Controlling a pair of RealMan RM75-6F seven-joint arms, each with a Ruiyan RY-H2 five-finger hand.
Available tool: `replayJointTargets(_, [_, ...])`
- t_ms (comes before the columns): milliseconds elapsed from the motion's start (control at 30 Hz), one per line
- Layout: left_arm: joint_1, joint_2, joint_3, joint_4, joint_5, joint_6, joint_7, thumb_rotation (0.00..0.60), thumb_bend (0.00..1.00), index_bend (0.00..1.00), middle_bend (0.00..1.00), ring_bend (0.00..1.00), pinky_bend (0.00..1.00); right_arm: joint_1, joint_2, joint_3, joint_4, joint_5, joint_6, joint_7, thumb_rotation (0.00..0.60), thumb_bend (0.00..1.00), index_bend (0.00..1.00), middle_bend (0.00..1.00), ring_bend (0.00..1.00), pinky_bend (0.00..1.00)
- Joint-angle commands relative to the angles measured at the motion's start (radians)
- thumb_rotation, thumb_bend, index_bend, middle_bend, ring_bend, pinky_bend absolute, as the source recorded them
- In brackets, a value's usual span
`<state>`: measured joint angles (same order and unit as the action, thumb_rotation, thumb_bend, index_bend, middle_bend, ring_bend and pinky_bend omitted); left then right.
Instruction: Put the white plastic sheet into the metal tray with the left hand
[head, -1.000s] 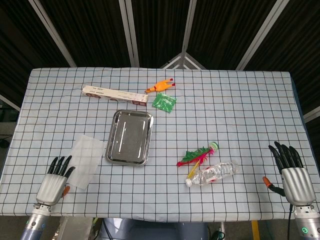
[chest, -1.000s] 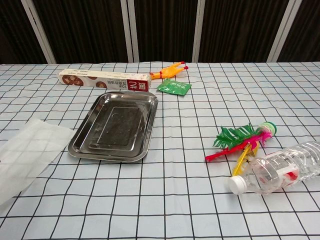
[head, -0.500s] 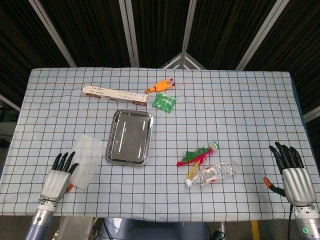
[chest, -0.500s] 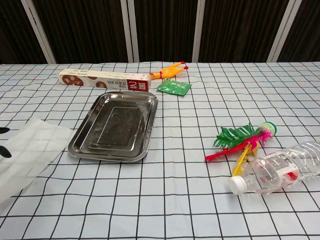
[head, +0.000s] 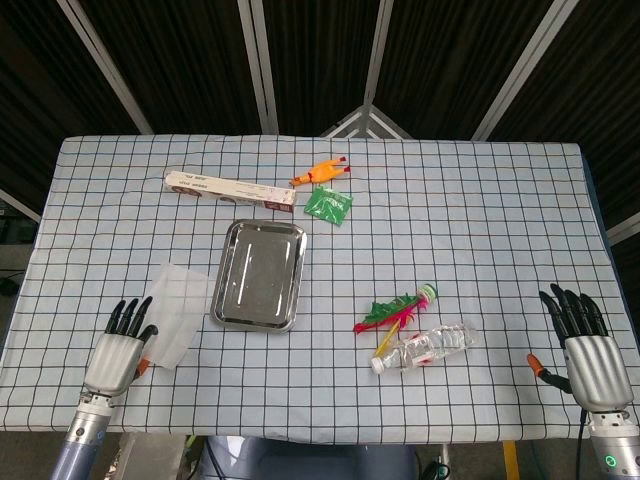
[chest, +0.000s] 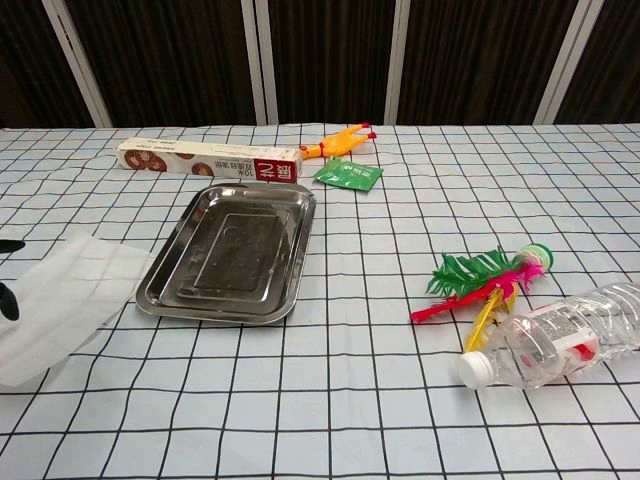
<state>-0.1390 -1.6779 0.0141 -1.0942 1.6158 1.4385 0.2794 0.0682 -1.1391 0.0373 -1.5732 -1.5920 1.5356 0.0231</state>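
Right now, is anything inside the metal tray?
No. The metal tray shows only its bare, shiny floor in both views. The white plastic sheet lies outside it, to its left, at the left hand.

My left robot hand (chest: 6, 290) was almost all cut off at the chest view's edge. The bottle (chest: 560, 340) ran off the right edge there too.

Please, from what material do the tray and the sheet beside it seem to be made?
The metal tray looks like polished steel or similar: silver, glossy, with bright reflections on its floor and rim. The white plastic sheet seems thin, matte, translucent plastic: the tablecloth grid shows faintly through it, though paper cannot be fully excluded by look alone.
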Motion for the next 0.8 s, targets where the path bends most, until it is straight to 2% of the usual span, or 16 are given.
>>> replayJointTargets(33, [-0.007,-0.007,-0.005,0.007,-0.003,-0.001,-0.004,0.600,0.41,0.49,0.00,0.00,0.00,0.000,0.000,0.000,0.000,0.001,-0.001,0.001,0.600,0.29,0.00,0.00,0.00,0.04])
replayJointTargets(433, [-0.031,0.024,-0.028,-0.033,0.001,0.027,-0.006,0.600,0.51,0.53,0.00,0.00,0.00,-0.003,0.002,-0.001,0.001,-0.004,0.005,0.004,0.600,0.29,0.00,0.00,0.00,0.04])
replayJointTargets(800, [-0.115,0.113,-0.123,-0.160,0.004,0.039,0.031,0.600,0.52,0.55,0.00,0.00,0.00,-0.002,0.002,0.000,-0.002,-0.003,0.004,0.007,0.600,0.29,0.00,0.00,0.00,0.04])
